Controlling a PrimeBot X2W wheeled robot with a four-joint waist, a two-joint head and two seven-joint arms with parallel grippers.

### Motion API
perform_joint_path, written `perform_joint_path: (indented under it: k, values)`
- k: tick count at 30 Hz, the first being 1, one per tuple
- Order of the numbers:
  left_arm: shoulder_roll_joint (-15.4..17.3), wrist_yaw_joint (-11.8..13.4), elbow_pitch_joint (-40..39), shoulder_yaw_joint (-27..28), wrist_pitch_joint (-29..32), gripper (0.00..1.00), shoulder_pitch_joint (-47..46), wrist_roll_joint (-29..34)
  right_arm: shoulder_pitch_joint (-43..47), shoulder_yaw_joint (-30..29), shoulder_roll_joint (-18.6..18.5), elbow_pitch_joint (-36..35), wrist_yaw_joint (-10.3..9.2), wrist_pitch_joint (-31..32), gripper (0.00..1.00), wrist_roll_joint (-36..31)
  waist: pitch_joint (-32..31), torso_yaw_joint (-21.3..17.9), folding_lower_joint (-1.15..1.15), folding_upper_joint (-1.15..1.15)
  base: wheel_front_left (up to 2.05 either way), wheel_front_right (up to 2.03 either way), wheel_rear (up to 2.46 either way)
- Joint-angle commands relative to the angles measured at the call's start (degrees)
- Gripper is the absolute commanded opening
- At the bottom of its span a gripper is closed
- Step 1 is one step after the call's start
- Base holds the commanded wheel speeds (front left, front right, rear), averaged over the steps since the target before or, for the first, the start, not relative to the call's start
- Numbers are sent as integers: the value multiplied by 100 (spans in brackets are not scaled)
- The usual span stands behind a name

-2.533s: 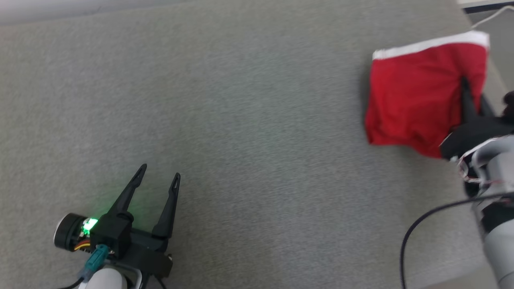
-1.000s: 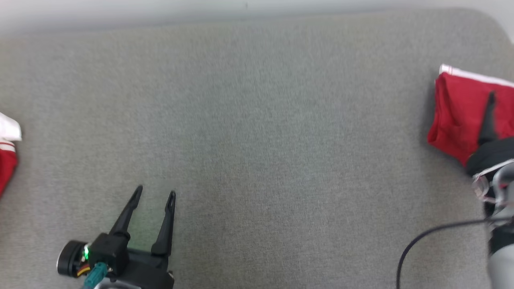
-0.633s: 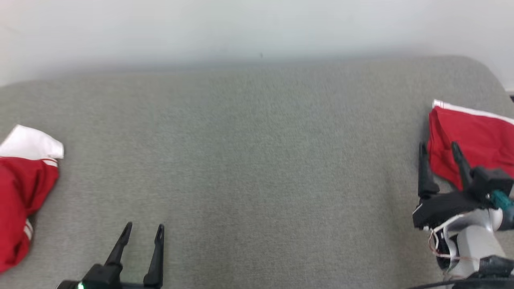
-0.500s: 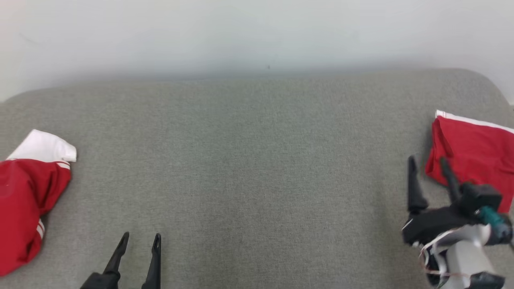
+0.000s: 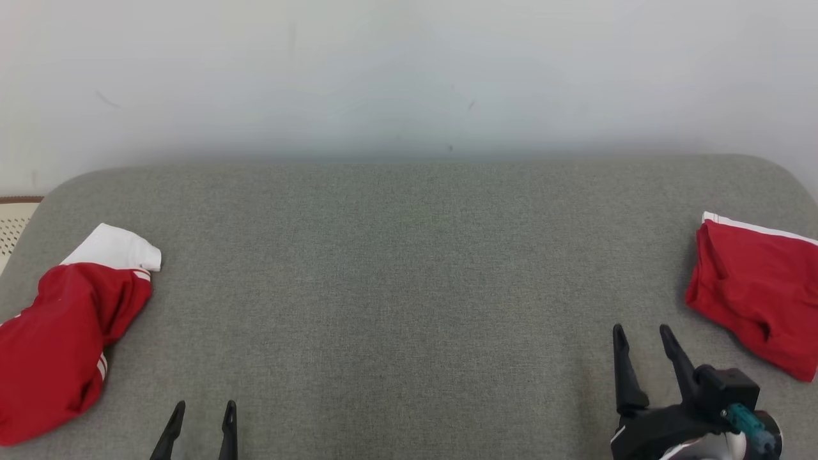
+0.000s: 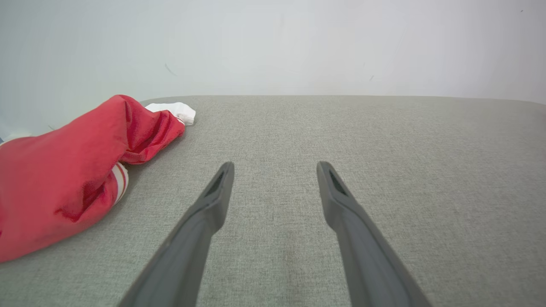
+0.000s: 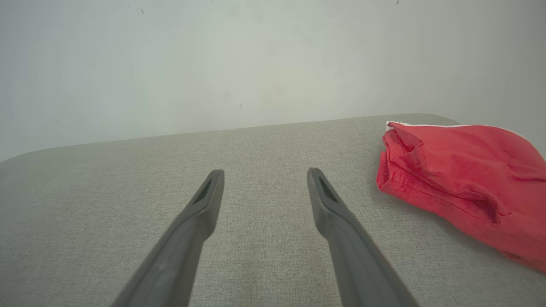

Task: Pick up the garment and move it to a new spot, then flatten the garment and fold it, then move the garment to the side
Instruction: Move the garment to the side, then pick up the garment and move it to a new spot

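Head view, left to right. At the left edge of the grey cloth-covered desk [image 5: 409,287] lies a crumpled red garment with a white cuff and thin white stripes [image 5: 61,345], bunched in a heap. Just right of it, at the bottom edge, the left tool [image 5: 204,410] hovers with its two dark fingers apart, holding nothing. The right tool [image 5: 642,333] stands at the lower right, fingers likewise spread and empty. Near it, but not touching, a folded red garment with a white edge band [image 5: 754,287] rests flat at the desk's right edge. A pale plain wall [image 5: 409,76] closes the scene behind.
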Motion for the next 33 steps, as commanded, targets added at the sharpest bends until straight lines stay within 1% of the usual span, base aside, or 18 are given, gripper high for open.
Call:
perform_joint_path:
  k: [1, 5, 11, 20, 26, 30, 33]
  values:
    - [-4, 16, -11, 21, -5, 100, 153, -2, 134, -17, 50, -53, -1, -5, 100, -52, -26, 1, 1, 1, 0, 0, 0]
    - [-14, 41, 0, 50, -5, 100, 200, -8, 319, 63, 125, -141, -1, -5, 100, -99, -71, -13, 1, 1, 0, 0, 0]
    - [-32, 106, 0, 81, -5, 100, 251, 35, 468, -23, 181, -254, -1, -6, 100, -136, -88, -16, 1, 1, 0, 0, 0]
    - [-51, 80, 11, 96, -5, 100, 192, 8, 427, 83, 190, -301, -1, -5, 100, -162, -47, 88, 1, 1, 0, 0, 0]
    - [-58, 93, 45, 118, -5, 100, 150, 5, 487, 210, 211, -317, -1, -5, 100, -135, -20, 354, 1, 1, 0, 0, 0]
    - [-61, 92, 90, 122, -5, 100, 141, 22, 498, 290, 260, -345, -1, -6, 100, -105, 27, 716, 1, 1, 0, 0, 0]
    - [-46, 149, 129, 213, -5, 100, 135, 35, 488, 403, 284, -353, -1, -5, 100, -101, 69, 1010, 1, 1, 0, 0, 0]
